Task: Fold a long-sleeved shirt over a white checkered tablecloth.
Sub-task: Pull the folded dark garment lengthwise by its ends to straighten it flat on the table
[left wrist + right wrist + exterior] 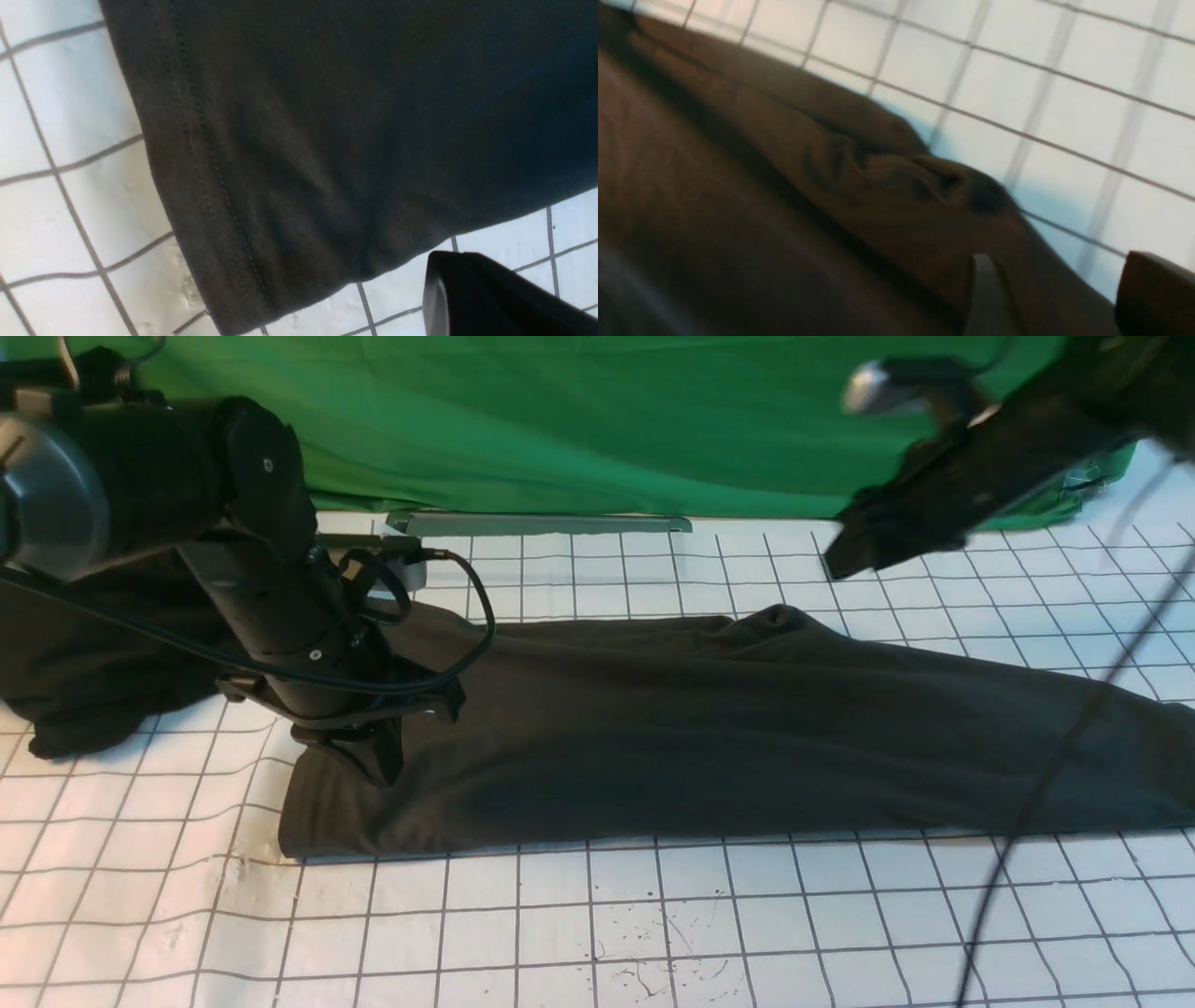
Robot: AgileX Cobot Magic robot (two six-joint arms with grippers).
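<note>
Shirt: the long-sleeved shirt (709,728) lay as a long dark band across the white checkered tablecloth (653,915), running from the near left to the right edge of the front view, with no print showing.
Left pincer: the left pincer (372,765) was pressed together, low over the shirt's left end by the hem. I saw no cloth caught in it.
Right pincer: the right pincer (845,555) was spread and empty, raised above the far right of the table, clear of the shirt and blurred.
Risk, hem: I judged a closed left pincer could only push the hem, which might ruck it or open the layers.
Risk, pucker: a bunched ridge (780,616) on the far edge could be folded in as a lump.
Risk, cable: a dark cable (1055,765) hung across the shirt's right end and might snag on a low pass.
Risk, heap: the black garment heap (84,663) lay just beside the left arm, so a leftward sweep could drag it in.
Risk, tablecloth: it looked wrinkled by the shirt's near-left corner, so a low pinch might take both.
</note>
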